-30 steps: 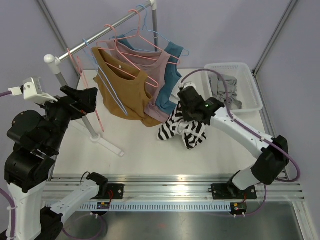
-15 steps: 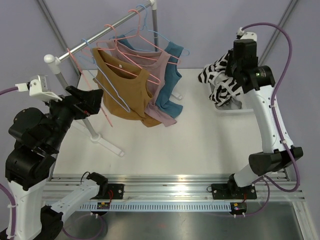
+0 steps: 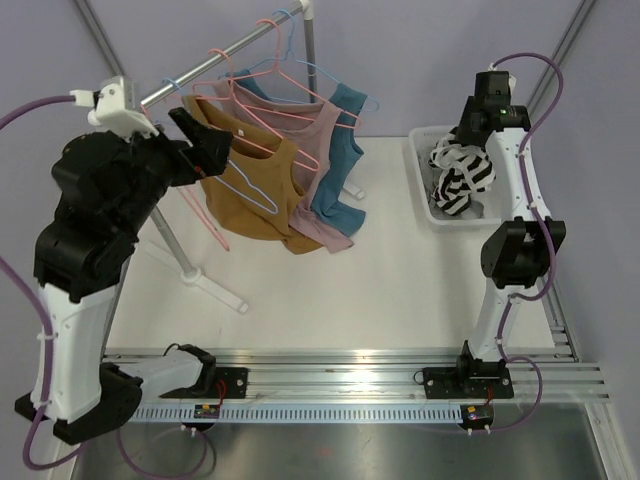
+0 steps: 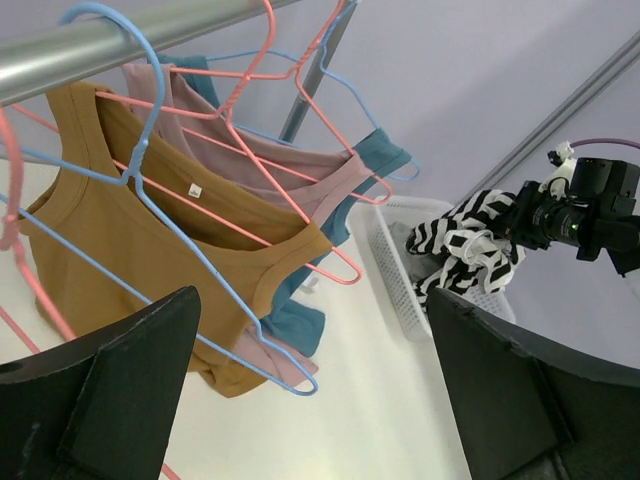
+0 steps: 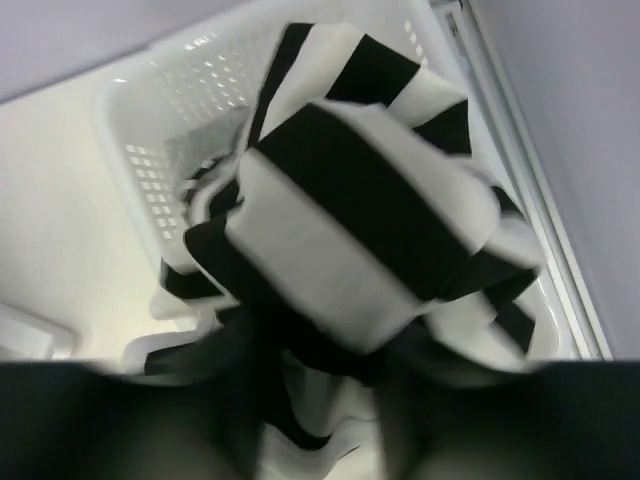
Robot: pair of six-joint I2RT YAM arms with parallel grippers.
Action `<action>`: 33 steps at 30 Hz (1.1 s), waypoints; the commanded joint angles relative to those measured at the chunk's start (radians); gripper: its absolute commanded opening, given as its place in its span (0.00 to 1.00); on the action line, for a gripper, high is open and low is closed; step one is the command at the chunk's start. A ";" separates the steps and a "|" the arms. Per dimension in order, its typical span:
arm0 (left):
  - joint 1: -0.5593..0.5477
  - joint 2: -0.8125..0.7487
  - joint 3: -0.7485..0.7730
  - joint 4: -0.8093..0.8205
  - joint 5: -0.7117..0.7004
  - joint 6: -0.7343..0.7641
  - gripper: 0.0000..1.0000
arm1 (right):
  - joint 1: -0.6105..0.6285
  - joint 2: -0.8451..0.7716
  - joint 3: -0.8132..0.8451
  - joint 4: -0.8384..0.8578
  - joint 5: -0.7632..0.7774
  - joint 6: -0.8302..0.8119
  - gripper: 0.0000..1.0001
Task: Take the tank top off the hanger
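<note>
Right claw (image 3: 480,128) sits over the basket (image 3: 418,175) with the striped top (image 3: 462,178) bunched right under it, can't tell if it's gripping. Left claw (image 3: 215,150) gapes wide, empty, by the rail (image 3: 235,42) of hung tops (image 3: 255,190). White bench (image 3: 360,290), purple walls (image 3: 420,50).

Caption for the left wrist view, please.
Open left tool faces three hung tank tops; striped top dangles over the white basket.

At the upper centre, tank tops (image 3: 250,170) hang on hangers (image 3: 290,75) from a rail (image 3: 250,40), above the table (image 3: 340,290). At upper right, a basket (image 3: 422,190) sits on the table, with another tank top (image 3: 462,175) bunched over it.
</note>
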 commanded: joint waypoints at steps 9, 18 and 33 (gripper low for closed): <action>-0.147 0.209 0.162 -0.088 -0.334 0.070 0.99 | -0.034 -0.093 0.001 -0.003 -0.001 0.067 1.00; -0.184 0.356 0.209 -0.070 -0.468 0.063 0.99 | -0.034 -0.581 -0.500 0.302 -0.547 0.178 1.00; -0.130 0.582 0.306 0.076 -0.566 0.040 0.87 | -0.012 -0.903 -0.987 0.493 -0.976 0.290 0.99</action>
